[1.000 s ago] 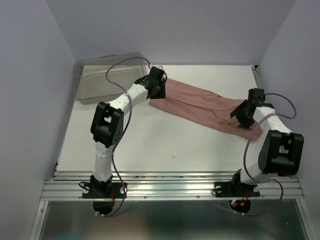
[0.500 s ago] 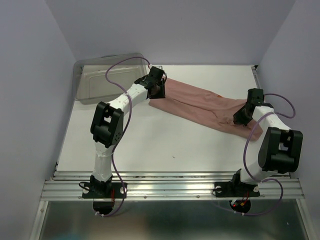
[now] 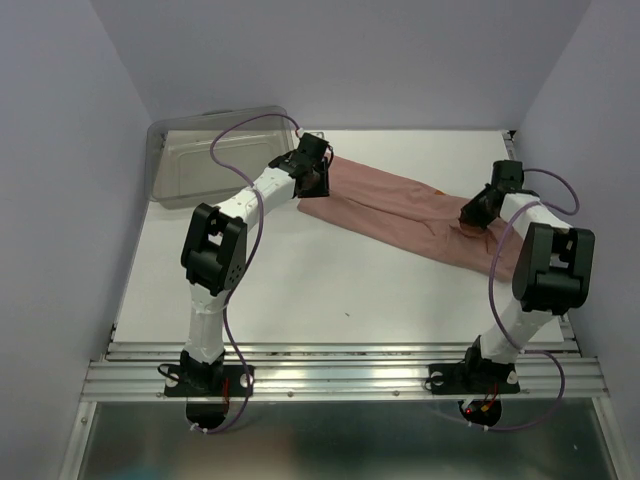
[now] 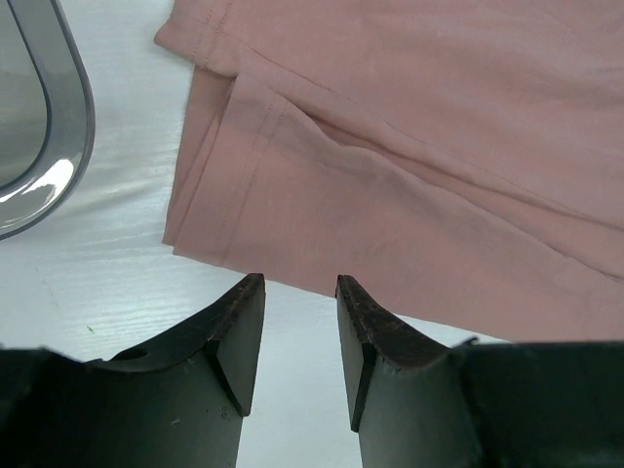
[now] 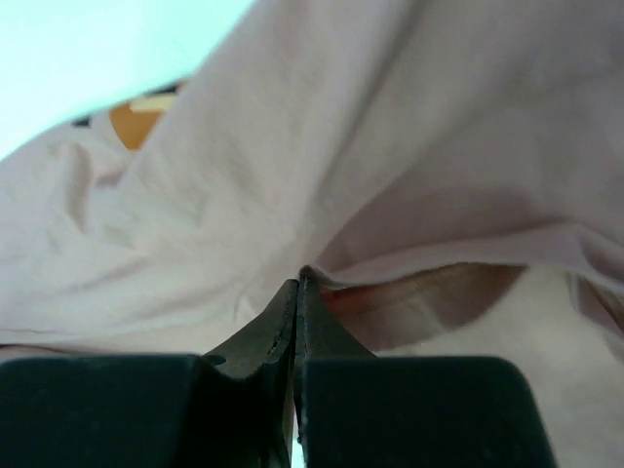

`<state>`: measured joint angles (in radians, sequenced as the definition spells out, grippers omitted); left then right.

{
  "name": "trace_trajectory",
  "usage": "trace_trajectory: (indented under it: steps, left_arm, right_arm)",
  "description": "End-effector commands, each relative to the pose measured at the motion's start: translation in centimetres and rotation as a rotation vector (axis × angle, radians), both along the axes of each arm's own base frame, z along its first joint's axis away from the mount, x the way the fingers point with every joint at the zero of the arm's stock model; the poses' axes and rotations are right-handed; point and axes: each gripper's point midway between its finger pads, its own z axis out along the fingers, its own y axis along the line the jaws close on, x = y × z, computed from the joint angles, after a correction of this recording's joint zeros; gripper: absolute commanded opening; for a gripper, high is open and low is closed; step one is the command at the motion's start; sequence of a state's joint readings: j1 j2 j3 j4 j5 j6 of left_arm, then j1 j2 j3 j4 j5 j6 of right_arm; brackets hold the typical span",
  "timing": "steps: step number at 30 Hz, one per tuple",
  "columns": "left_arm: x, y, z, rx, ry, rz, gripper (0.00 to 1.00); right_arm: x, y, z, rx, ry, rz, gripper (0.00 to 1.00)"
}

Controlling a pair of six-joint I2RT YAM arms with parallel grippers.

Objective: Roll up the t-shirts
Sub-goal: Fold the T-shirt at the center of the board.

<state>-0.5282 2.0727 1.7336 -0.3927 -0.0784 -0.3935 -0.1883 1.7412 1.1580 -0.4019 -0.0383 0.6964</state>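
- Cloth is lying across the far half of the white table: the dusty-pink t-shirt is stretching as a long folded band from just beside the grey plastic bin at far left toward the table's right edge.
- The overhead view is showing one arm at each end of that band, but the wrists are hiding both sets of fingers.
- The left wrist view is filling that gap. The left gripper is hovering over bare table just short of the shirt's hemmed end, with its fingers partly open and gripping nothing. A rounded corner of the bin is showing at the left of this view.
- The right wrist view is showing the right gripper with its fingers pressed fully together, pinching a raised ridge of pink fabric at their tips.
- That close view is also catching a patch of orange print peeking out at upper left.
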Motion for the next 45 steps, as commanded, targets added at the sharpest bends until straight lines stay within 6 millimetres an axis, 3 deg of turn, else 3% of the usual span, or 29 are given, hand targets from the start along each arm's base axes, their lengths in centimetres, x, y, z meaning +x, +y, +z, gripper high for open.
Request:
trace_trajectory:
  steps: [1, 2, 4, 8, 12, 14, 17, 19, 20, 21, 22, 24, 26, 31, 34, 39, 41, 45]
  left_arm:
    - [0.2, 0.5, 1.1, 0.012, -0.024, 0.009, 0.46]
    - [0.1, 0.5, 1.0, 0.013, -0.019, 0.009, 0.46]
    - [0.0, 0.4, 0.8, 0.012, -0.014, 0.008, 0.46]
    - [-0.1, 0.5, 0.5, 0.013, -0.006, 0.012, 0.46]
    - [0.0, 0.4, 0.5, 0.005, -0.005, 0.013, 0.46]
    - [0.1, 0.4, 0.6, 0.007, -0.010, 0.015, 0.46]
    - [0.1, 0.6, 0.7, 0.020, -0.015, 0.021, 0.46]
    - [0.1, 0.6, 0.9, 0.021, -0.019, 0.018, 0.46]
    - [0.2, 0.6, 1.0, 0.020, -0.021, 0.018, 0.46]
    - [0.3, 0.4, 1.1, 0.013, -0.024, 0.010, 0.46]
    - [0.4, 0.3, 1.1, 0.012, -0.025, 0.007, 0.46]
    - [0.6, 0.0, 0.8, 0.012, -0.019, -0.003, 0.46]
    - [1.0, -0.3, 1.2, 0.009, -0.025, -0.009, 0.39]
    - [1.5, -0.4, 1.2, 0.017, -0.032, -0.014, 0.22]
    - [1.7, -0.5, 1.2, 0.020, -0.035, -0.016, 0.01]
    - [2.0, -0.1, 0.5, 0.047, -0.029, -0.010, 0.00]
    - [2.1, -0.2, 0.4, 0.050, -0.030, -0.011, 0.00]
    - [2.9, -0.7, -0.9, 0.060, -0.016, -0.016, 0.00]
  right_arm:
    - [5.4, 0.5, 3.6, 0.007, -0.165, 0.037, 0.02]
    - [5.9, 0.9, 3.2, 0.004, -0.158, 0.049, 0.20]
    - [6.8, 0.5, 4.0, -0.016, -0.177, 0.058, 0.44]
    - [6.7, -0.3, 5.5, -0.078, -0.197, 0.057, 0.50]
    - [4.7, -2.1, 8.2, -0.188, -0.231, -0.001, 0.52]
    - [2.4, -3.3, 8.4, -0.238, -0.203, -0.041, 0.56]
    - [-1.2, -4.8, 6.8, -0.221, -0.135, -0.105, 0.55]
    - [-2.9, -4.8, 5.7, -0.185, -0.112, -0.122, 0.53]
    - [-4.4, -4.1, 3.9, -0.159, -0.066, -0.112, 0.52]
    - [-5.2, -3.9, 3.7, -0.157, -0.062, -0.118, 0.45]
    - [-6.5, -3.5, 2.3, -0.147, -0.025, -0.115, 0.42]
    - [-7.3, -2.8, 1.5, -0.118, -0.012, -0.109, 0.26]
    - [-7.7, -2.5, 0.2, -0.098, 0.013, -0.101, 0.12]
    - [-5.3, -2.4, 0.3, -0.074, -0.037, -0.090, 0.02]
    - [-2.8, -2.5, -1.2, -0.039, -0.029, -0.091, 0.01]
    - [1.7, -2.6, -1.3, -0.033, -0.056, -0.086, 0.01]
    - [3.7, -3.1, -0.3, -0.039, -0.089, -0.092, 0.01]
    - [4.8, -3.8, 0.4, -0.062, -0.091, -0.092, 0.01]
